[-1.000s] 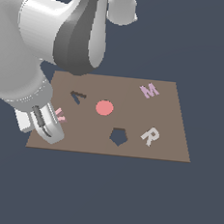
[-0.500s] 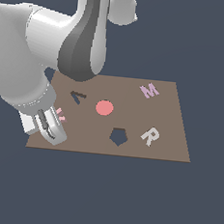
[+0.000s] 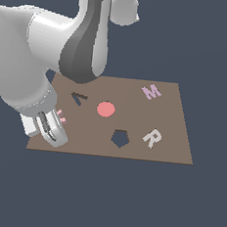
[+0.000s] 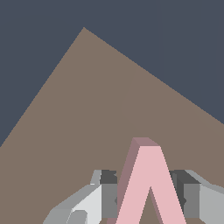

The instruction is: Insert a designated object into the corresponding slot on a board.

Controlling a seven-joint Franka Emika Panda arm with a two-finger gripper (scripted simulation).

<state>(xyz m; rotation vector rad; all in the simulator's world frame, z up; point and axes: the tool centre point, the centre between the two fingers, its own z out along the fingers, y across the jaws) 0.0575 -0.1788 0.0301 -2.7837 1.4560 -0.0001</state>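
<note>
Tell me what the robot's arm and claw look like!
The arm is big, round and smooth, mostly white and light grey, with a dark grey band at its joint. The claw is small and grey, with two short fingers and darker pads inside. No cables or markings show.

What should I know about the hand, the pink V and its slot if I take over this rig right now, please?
Hand: down at the board's corner nearest the exterior view's left, fingers on either side of the pink V; whether they are clamped on it cannot be told.
V: between the fingers, mostly hidden behind the hand in the exterior view, not at its slot.
Slot: the dark V cut-out, empty, farther back on the board, beside the red disc.
Done: hand brought onto the V.
Left: confirm the grasp, lift, carry to the slot, align and insert.
</note>
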